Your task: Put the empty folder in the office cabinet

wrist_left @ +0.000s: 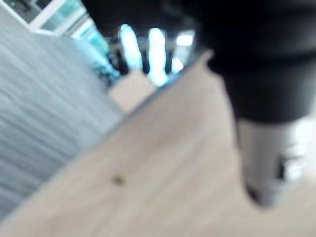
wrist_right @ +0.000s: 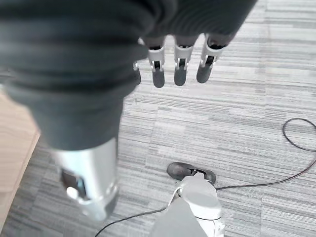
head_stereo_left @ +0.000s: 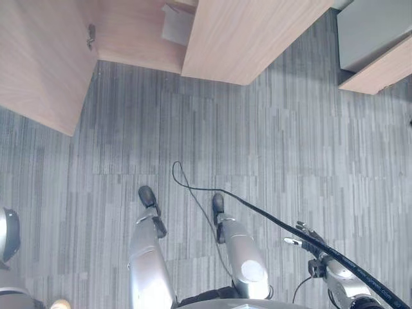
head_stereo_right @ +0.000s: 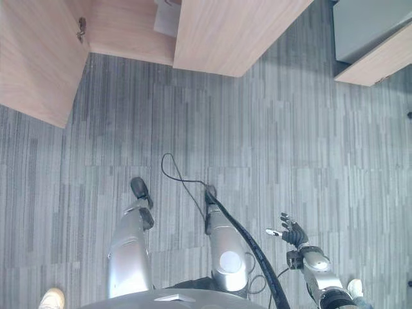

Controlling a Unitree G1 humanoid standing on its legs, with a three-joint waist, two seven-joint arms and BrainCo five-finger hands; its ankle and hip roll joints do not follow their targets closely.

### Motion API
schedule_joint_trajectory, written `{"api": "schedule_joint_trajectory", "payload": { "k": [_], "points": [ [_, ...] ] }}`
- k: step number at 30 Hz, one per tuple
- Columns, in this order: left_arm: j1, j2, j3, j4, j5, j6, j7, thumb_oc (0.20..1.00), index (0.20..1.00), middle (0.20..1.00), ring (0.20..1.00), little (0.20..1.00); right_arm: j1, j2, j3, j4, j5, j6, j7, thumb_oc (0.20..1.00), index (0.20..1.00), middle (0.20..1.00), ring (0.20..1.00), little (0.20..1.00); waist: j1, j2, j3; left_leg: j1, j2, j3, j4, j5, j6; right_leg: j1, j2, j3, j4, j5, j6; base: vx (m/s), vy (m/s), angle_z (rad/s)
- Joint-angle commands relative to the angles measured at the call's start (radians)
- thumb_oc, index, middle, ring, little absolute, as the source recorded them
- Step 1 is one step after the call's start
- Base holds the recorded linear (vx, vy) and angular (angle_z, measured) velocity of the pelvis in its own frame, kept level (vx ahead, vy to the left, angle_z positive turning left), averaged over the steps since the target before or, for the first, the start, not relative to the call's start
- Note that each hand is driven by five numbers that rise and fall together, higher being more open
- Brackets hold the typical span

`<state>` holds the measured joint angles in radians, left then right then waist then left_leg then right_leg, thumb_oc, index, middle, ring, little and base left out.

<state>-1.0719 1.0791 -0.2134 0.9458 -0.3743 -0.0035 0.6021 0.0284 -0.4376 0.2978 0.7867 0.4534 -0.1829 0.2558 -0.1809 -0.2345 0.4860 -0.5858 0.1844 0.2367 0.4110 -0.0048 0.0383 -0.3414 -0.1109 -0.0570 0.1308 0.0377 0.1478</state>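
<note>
Now you look down at a grey carpet floor (head_stereo_left: 290, 141) in front of a wooden office cabinet (head_stereo_left: 244, 38). One cabinet door (head_stereo_left: 38, 64) stands open at your left side, and between it and the closed front you can see inside the cabinet. There a pale grey flat thing (head_stereo_left: 176, 26) stands against the inner wall. It may be the folder, but you cannot tell this for sure, because you see just a small part of it.

Your right hand (head_stereo_right: 293, 233) hangs low at your right side, above the carpet and well apart from the cabinet. In the right wrist view its fingers (wrist_right: 180, 66) are straight and relaxed, a little spread, and they hold nothing.

Your left hand (wrist_left: 266, 163) appears in the left wrist view, very blurred. Behind it is a light wooden surface (wrist_left: 148, 168). You cannot tell how its fingers stand.

At the far right of the head views stands another piece of furniture (head_stereo_left: 376, 45), grey with a wooden edge, apart from the cabinet.
</note>
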Motion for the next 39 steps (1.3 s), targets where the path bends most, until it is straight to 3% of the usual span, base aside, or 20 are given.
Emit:
{"api": "schedule_joint_trajectory", "payload": {
  "k": [1,5,8,11,20,27,28,35,39],
  "points": [
    [-0.112,0.071,-0.095,-0.045,0.063,-0.066,-0.054,1.0,1.0,1.0,1.0,1.0,-0.005,-0.047,0.003,-0.006,0.051,-0.022,0.007,1.0,1.0,1.0,1.0,1.0,-0.013,-0.052,0.034,0.183,-0.024,0.08,0.068,-0.283,0.023,-0.074,-0.011,0.004,-0.061,0.124,0.018,0.1,-0.133,-0.1],
    [-0.118,0.001,-0.108,-0.035,-0.012,-0.06,-0.187,1.0,1.0,1.0,1.0,1.0,0.008,-0.03,0.003,0.007,0.041,-0.037,0.012,1.0,1.0,1.0,1.0,1.0,-0.028,-0.066,0.034,0.212,-0.014,0.093,0.074,-0.295,0.023,-0.054,-0.008,0.01,-0.072,0.121,0.018,0.06,-0.105,-0.11],
    [-0.053,-0.077,-0.094,-0.029,-0.065,-0.033,-0.334,1.0,1.0,1.0,1.0,1.0,0.012,-0.011,-0.006,-0.007,0.025,-0.04,-0.011,1.0,1.0,1.0,1.0,1.0,-0.042,-0.064,0.034,0.266,-0.01,0.109,0.051,-0.291,0.021,-0.014,-0.009,0.017,-0.084,0.119,0.017,0.05,-0.11,0.0],
    [0.024,-0.136,-0.074,-0.024,-0.099,-0.034,-0.42,1.0,1.0,1.0,1.0,1.0,0.017,-0.001,-0.017,-0.045,0.007,-0.024,-0.037,1.0,1.0,1.0,1.0,1.0,-0.054,-0.055,0.034,0.314,-0.008,0.126,0.032,-0.284,0.018,0.017,-0.014,0.021,-0.092,0.116,0.017,0.06,-0.1,-0.09],
    [0.24,-0.327,-0.007,-0.015,-0.17,-0.034,-0.483,1.0,1.0,1.0,1.0,1.0,0.056,0.027,-0.027,-0.15,-0.026,0.035,-0.117,1.0,1.0,1.0,1.0,1.0,-0.098,-0.012,-0.005,0.421,-0.005,0.167,-0.025,-0.257,0.009,0.094,-0.015,0.048,-0.096,0.091,0.013,0.07,-0.114,-0.33],
    [0.38,-0.5,0.021,0.014,-0.196,-0.004,-0.5,1.0,1.0,1.0,1.0,1.0,0.092,0.041,-0.039,-0.162,-0.053,0.037,-0.176,1.0,1.0,1.0,1.0,1.0,-0.127,0.038,-0.056,0.524,-0.014,0.195,-0.113,-0.222,-0.008,0.19,-0.02,0.069,-0.125,0.07,0.008,0.11,-0.088,-0.49],
    [0.386,-0.536,0.022,0.04,-0.202,-0.014,-0.506,1.0,1.0,1.0,1.0,1.0,0.101,0.034,-0.042,-0.171,-0.066,0.041,-0.196,1.0,1.0,1.0,1.0,1.0,-0.144,0.057,-0.073,0.556,-0.018,0.208,-0.144,-0.209,-0.015,0.216,-0.02,0.08,-0.13,0.065,0.002,0.13,-0.037,-0.25],
    [0.306,-0.522,0.01,0.113,-0.237,0.019,-0.503,1.0,1.0,1.0,1.0,1.0,0.111,-0.014,-0.073,-0.165,-0.107,0.047,-0.237,1.0,1.0,1.0,1.0,1.0,-0.2,0.119,-0.106,0.619,-0.032,0.238,-0.212,-0.176,-0.033,0.24,-0.012,0.114,-0.12,0.048,-0.016,0.12,0.007,-0.16],
    [0.224,-0.429,0.011,0.172,-0.326,0.04,-0.484,1.0,1.0,1.0,1.0,1.0,0.107,-0.054,-0.092,-0.137,-0.135,0.029,-0.232,1.0,1.0,1.0,1.0,1.0,-0.232,0.162,-0.118,0.645,-0.042,0.248,-0.261,-0.155,-0.048,0.245,-0.002,0.13,-0.122,0.024,-0.025,0.06,0.043,-0.19]
  ]
}}
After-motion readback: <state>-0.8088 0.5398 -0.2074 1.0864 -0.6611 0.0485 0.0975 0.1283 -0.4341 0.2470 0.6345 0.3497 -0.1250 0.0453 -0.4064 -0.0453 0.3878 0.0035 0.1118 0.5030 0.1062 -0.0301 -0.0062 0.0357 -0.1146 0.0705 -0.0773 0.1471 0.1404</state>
